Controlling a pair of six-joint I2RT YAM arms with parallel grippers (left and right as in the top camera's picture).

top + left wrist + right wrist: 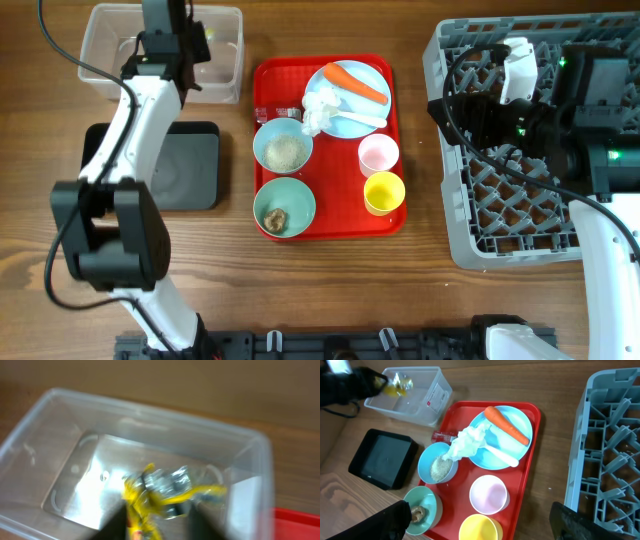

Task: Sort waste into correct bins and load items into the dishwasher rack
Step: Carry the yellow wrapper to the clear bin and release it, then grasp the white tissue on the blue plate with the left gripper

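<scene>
My left gripper (157, 527) is above the clear tub (110, 50), opening to let go of a yellow wrapper (150, 495); the view is blurred. The wrapper also shows in the right wrist view (400, 385). On the red tray, a blue plate (350, 125) holds the carrot (355, 83), tissue (320, 108) and white spoon (365, 118). One blue bowl (283, 147) holds rice, another (284, 207) a brown lump. A pink cup (378, 153), a yellow cup (384, 192) and a red wrapper (443, 436) are there too. My right gripper (487, 525) is open and empty at the left edge of the grey rack (500, 220).
The black tray (185, 165) lies left of the red serving tray (395, 215), in front of the tub. The rack fills the right side. Bare wood runs between the red tray and the rack.
</scene>
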